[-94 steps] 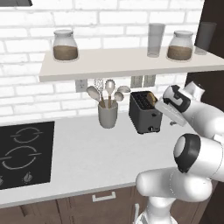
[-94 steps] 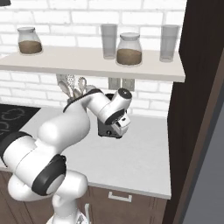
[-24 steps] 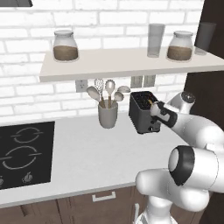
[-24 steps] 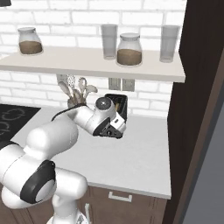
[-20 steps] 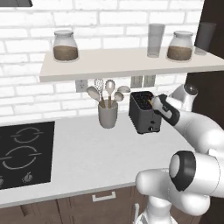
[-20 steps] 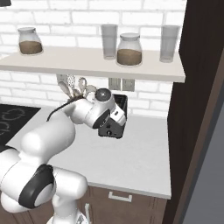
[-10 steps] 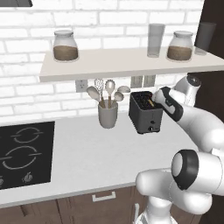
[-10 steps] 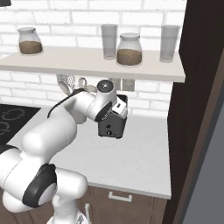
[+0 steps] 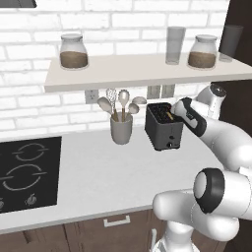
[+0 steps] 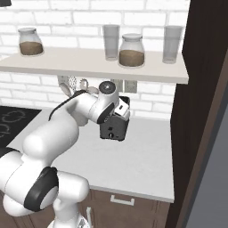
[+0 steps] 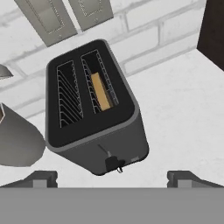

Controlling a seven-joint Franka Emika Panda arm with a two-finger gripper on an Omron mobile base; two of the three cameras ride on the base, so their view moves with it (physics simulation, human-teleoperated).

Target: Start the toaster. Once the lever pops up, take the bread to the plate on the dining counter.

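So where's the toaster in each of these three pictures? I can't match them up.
Left base view: the toaster is right of centre on the counter, just right of the utensil cup.
Right base view: centre, partly behind the white arm.
Hand view: centre, seen from above, bread in one slot.
Shared landmark: the wall outlets just above it, also at and.
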